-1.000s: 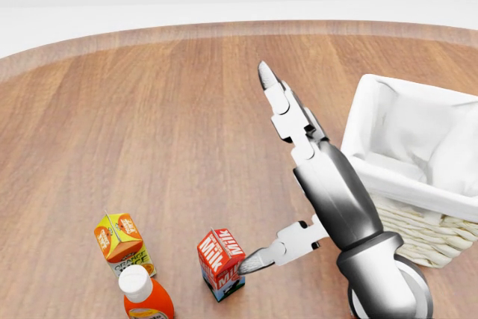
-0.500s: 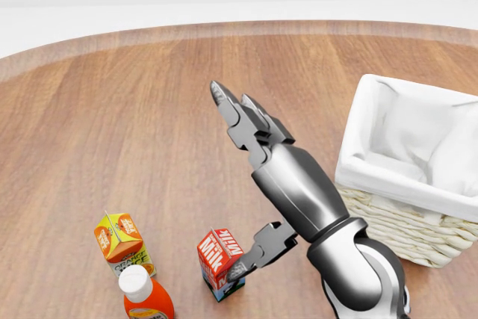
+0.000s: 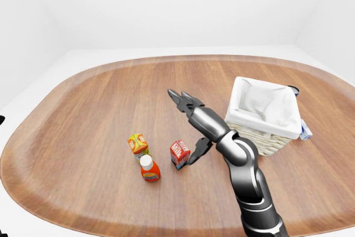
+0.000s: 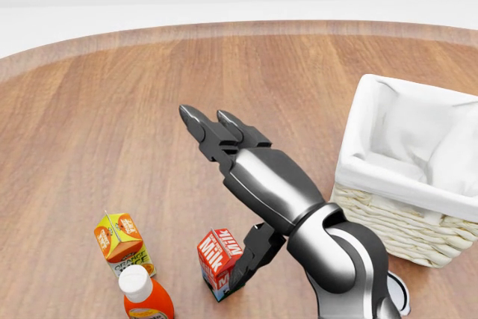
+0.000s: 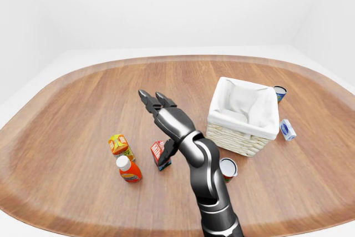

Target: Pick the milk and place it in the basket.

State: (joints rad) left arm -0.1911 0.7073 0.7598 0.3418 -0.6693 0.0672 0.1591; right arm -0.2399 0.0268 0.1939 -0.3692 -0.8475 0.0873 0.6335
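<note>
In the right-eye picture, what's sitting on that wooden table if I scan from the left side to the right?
Orange juice carton → ketchup bottle → milk carton, with the robot's open right hand above it → open can → basket → tin can → small blue-and-white carton.

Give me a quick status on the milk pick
Right hand open, thumb beside milk carton, no grasp. Milk upright on table, outside basket. Left hand unseen. Path to basket looks clear.

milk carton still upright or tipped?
Upright. The milk carton stands on its base on the table, gable top up, with the right hand's thumb against its side and fingers open.
</note>
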